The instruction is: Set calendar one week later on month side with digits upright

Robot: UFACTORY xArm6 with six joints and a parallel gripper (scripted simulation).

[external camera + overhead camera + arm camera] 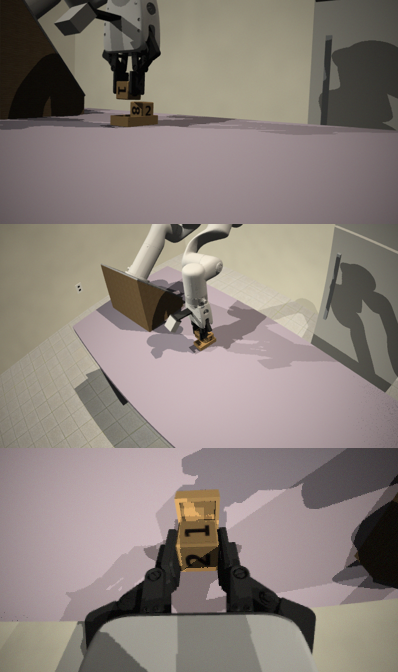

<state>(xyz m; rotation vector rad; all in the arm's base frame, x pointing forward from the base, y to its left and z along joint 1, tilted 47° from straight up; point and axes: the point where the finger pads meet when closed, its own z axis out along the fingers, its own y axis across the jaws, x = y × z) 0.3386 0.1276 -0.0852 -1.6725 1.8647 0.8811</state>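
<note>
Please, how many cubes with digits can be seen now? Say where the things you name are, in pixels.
2. One cube (122, 90) (198, 533) is between the fingers of the gripper (128, 91) (198, 541), above the table. The other cube (148, 109) sits in the tray (201, 346) (119, 120) (197, 495). No other is visible.

One cube in the tray, the other apparently above, inside the hand.

The claw points downward, its fingers partly closed.
</note>
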